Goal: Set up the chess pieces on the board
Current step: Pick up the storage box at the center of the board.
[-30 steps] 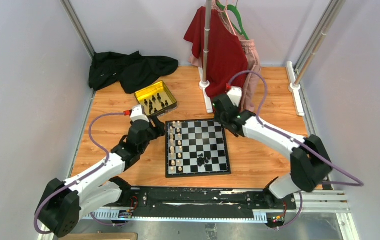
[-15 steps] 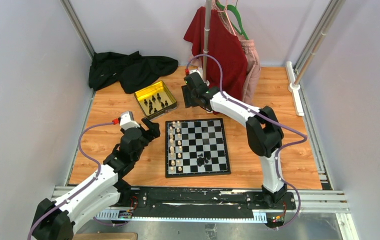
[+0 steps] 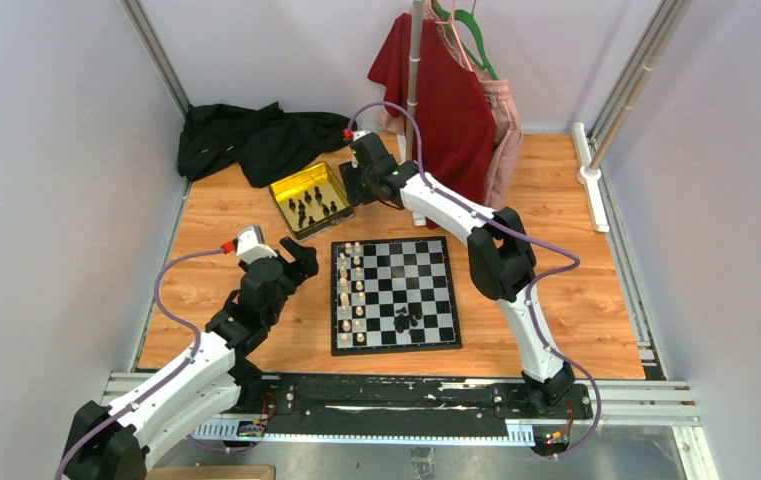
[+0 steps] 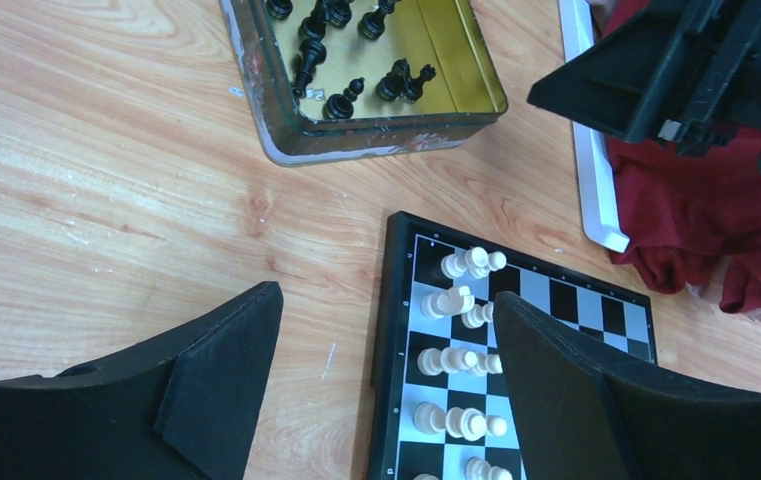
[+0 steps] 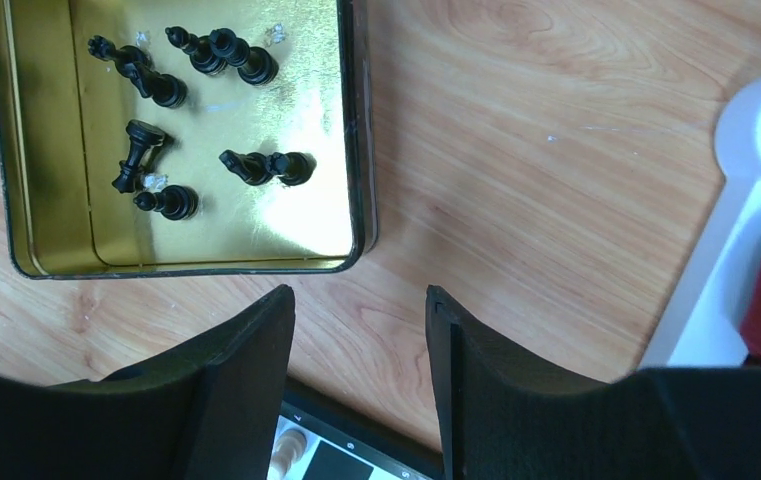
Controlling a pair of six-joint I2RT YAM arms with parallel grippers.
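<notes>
- Since the earlier frame the right arm has swung from the board's far right corner across to the tray, and the left arm has barely moved from the board's left edge with its jaws spread wider.
- Cream-white pieces [image 3: 352, 295] stand in two files down the left side of the board [image 3: 421, 270]; the left wrist view shows them upright on their squares.
- A small black cluster [image 3: 406, 320] sits bunched on the board towards its near edge.
- More black pieces [image 5: 156, 90] lie scattered inside the gold tray [image 5: 360, 150], which rests on the wooden table [image 3: 556, 300] beyond the board's far left corner.
- Right gripper [image 5: 359, 300] hovers just beside the tray's right wall, between the tray and the board, jaws part open and holding nothing.
- Left gripper [image 4: 386, 300] hangs over bare wood just left of the board's far left corner, jaws wide apart and empty.
- Black cloth [image 3: 256, 135] is heaped in the far left corner; a red garment [image 3: 441, 85] hangs on a stand at the back.
</notes>
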